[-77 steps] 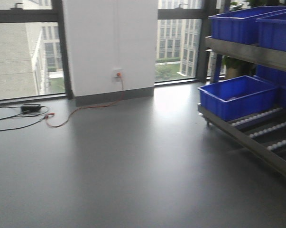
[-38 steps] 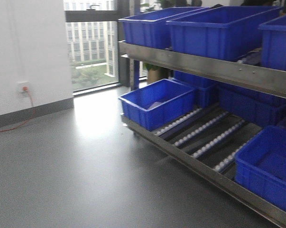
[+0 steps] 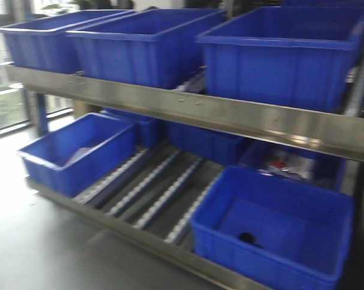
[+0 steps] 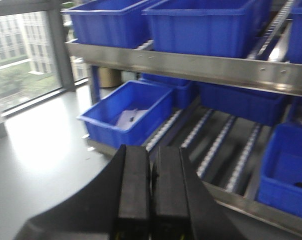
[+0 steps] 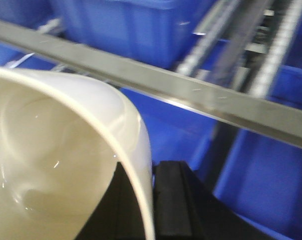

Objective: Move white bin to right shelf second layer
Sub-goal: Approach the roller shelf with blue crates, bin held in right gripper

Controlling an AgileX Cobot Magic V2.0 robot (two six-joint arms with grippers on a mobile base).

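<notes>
Your steel shelf (image 3: 230,115) carries three blue crates (image 3: 139,45) on top; below, roller tracks (image 3: 142,184) run between two nearer crates.

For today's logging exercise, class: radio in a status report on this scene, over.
Left pincer shut, empty. Right pincer shut on bin. Bin not yet shelved. Crates flank bare rollers.

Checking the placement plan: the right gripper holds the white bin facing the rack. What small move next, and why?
Probably ease the right gripper and white bin toward the bare roller tracks to the right of the upper blue crates; the upper level looks free there, so that gap seems the right spot.
</notes>
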